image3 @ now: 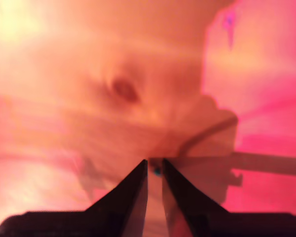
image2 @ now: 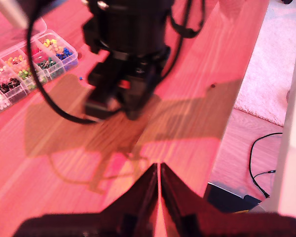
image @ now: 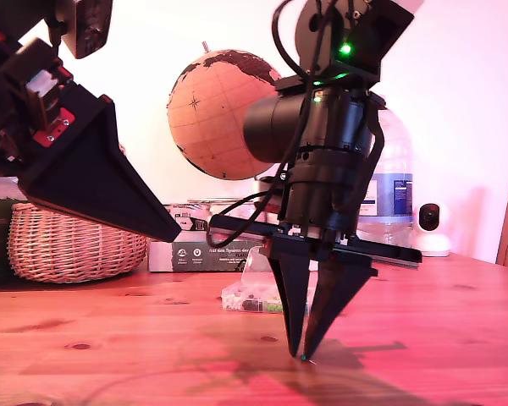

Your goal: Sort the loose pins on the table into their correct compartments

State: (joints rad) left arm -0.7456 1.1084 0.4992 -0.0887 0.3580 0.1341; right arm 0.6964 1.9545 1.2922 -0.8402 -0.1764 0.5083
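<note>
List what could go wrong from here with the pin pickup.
1. The teal pin is tiny and sits right at my second tool's tips on the table; closing could flick it away.
2. The second wrist view is badly blurred, so alignment is hard to confirm.

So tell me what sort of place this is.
Probably a room in a home rather than a lab: a cork-coloured globe and a wicker basket stand at the back of the wooden table, and a pale rug lies on the floor.
</note>
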